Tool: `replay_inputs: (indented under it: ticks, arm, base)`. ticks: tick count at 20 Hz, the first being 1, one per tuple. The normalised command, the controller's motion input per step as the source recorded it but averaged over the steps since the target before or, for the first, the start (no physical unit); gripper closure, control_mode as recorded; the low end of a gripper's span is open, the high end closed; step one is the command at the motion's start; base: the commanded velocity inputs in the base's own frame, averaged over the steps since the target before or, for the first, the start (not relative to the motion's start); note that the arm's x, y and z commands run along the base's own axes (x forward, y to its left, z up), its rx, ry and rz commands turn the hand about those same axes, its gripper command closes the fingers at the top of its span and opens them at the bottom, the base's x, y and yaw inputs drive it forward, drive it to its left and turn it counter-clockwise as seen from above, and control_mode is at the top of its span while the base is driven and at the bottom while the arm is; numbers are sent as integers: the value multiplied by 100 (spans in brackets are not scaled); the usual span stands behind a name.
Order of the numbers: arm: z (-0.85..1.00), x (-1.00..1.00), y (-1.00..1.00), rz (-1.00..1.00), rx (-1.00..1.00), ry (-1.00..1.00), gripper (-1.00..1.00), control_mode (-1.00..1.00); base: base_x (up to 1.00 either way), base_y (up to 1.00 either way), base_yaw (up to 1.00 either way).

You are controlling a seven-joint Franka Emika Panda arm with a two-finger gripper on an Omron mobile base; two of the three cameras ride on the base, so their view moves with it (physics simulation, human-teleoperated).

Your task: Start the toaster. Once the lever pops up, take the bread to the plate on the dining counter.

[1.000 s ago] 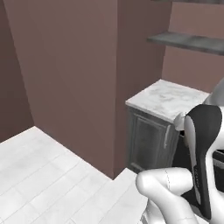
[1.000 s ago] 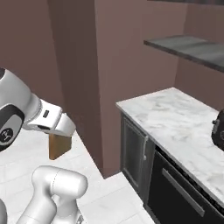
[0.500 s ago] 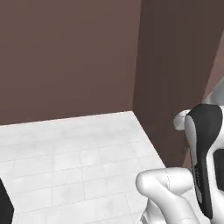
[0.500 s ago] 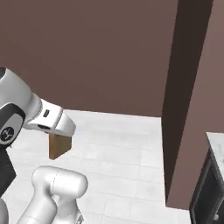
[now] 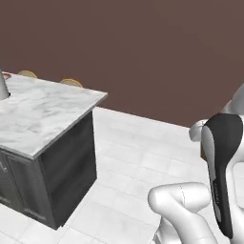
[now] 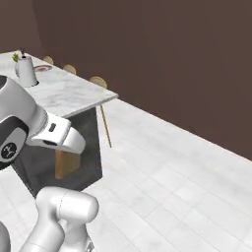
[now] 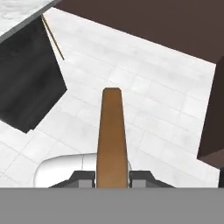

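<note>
Left base view: the dining counter (image 5: 47, 112) sits to the left, two stools (image 5: 71, 83) peeking behind it, open floor between.

Right base view: three stools, a paper towel roll, the plate (image 6: 42, 68) just beside it. The bread (image 6: 66, 163) hangs under the gripper (image 6: 69, 147).

Hand view: jaws clamped on the bread, edge-on, long axis pointing away.

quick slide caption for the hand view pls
Fingers shut on the bread, carried edge-on above white floor tiles beside the dining counter.
</note>
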Motion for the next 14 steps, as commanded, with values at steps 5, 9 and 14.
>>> replay_inputs:
  ticks: [5,9,14]
  arm:
    - [0,0,0,0,0,0,100,100]
    - [0,0,0,0,0,0,100,100]
    - [0,0,0,0,0,0,100,100]
  base:
    - [0,1,93]
    - [3,0,89]
    - [19,-7,75]
